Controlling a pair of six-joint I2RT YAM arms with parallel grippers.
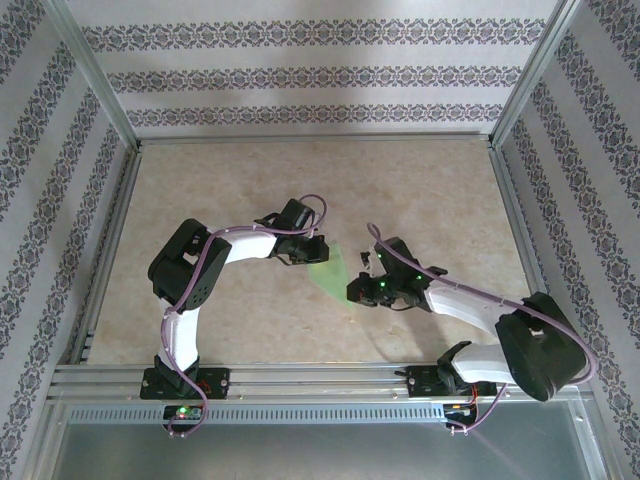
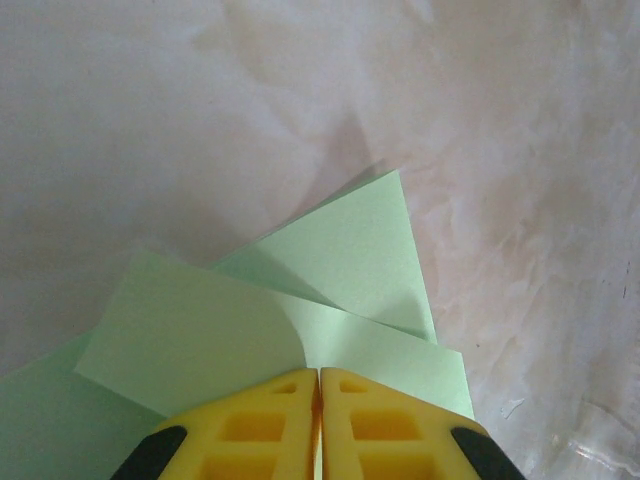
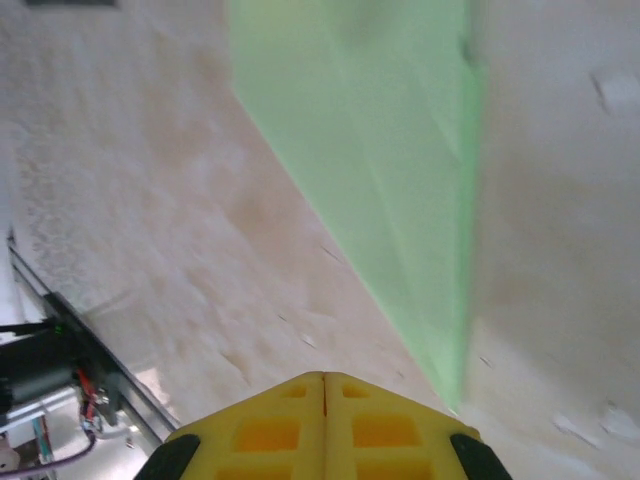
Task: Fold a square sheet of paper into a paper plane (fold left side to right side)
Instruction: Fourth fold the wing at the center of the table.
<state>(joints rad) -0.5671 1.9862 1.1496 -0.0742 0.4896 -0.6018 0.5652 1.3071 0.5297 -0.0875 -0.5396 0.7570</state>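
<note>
The beige tabletop [image 1: 250,180] lies bare and wide from the folded green paper [image 1: 335,272] out to the patterned far wall [image 1: 320,75], and nearly as wide on both sides up to the metal frame. Toward me the room is tighter: the aluminium rail [image 1: 320,380] and my 2 bases sit close behind. The paper lies near the table's middle, between my 2 pincers, narrowing to a point on the rail side.

From my left wrist, the paper [image 2: 340,260] shows 2 or 3 overlapping slanted flaps with straight, crisp edges and thin shadows under the upper ones. My left pincer [image 1: 314,257] is at the paper's far-left edge. Its 2 yellow fingers [image 2: 265,425] are pressed together with only a hairline between them, tips over the paper. I cannot tell whether a layer is nipped there.

My right pincer [image 1: 356,288] is at the paper's right side, its fingers [image 3: 270,430] also together and holding nothing. From that wrist the paper's [image 3: 400,180] long edge and point lie just ahead of the tips.
</note>
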